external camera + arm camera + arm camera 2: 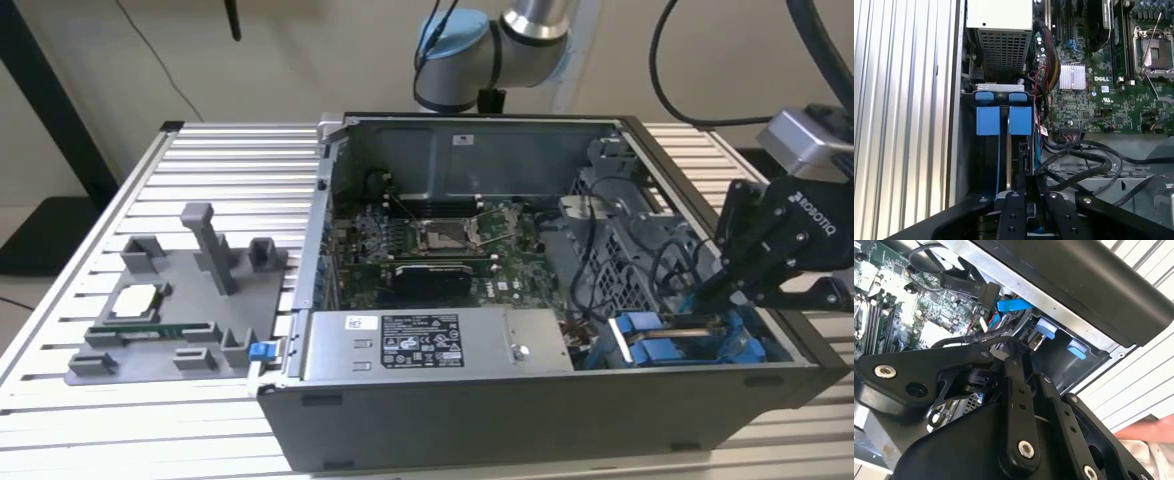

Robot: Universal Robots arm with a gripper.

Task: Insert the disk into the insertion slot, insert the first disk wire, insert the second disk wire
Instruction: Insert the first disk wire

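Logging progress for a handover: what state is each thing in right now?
Computer case: open, side panel off.
Disk: on edge in the bay slot.
Gripper: low inside the case, at the disk bay.
Processor socket: appears empty.

Printed label (419,338) on power supply (541,335); white lettering (1102,78) on motherboard (1094,107)

Exterior view overlooks computer case (534,410), both wrist views close above insertion slot (1004,150) (1059,352)
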